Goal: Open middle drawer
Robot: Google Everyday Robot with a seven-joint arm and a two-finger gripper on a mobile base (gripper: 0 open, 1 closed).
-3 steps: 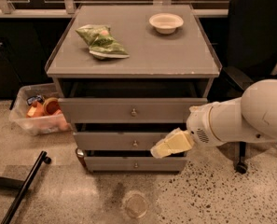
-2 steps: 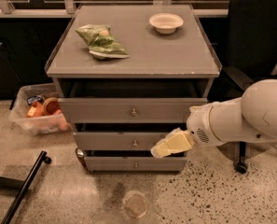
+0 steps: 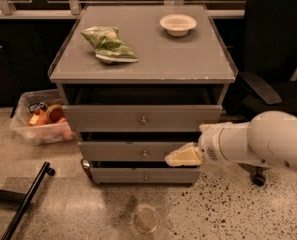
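A grey three-drawer cabinet [image 3: 73, 118] fills the frame's centre, and at lower centre a white arm's [image 3: 268, 144] cream tool [image 3: 183, 157] overlaps the right part of the middle drawer [image 3: 115, 151], just right of its small knob [image 3: 145, 154]; whether the tool is spread or closed cannot be told.

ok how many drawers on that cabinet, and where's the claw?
3, stacked: top drawer, middle drawer, bottom drawer. Claw is at the middle drawer's front, right of its knob.

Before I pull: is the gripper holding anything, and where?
Nothing seen held: the gripper is before the middle drawer, right of its knob, not on it.
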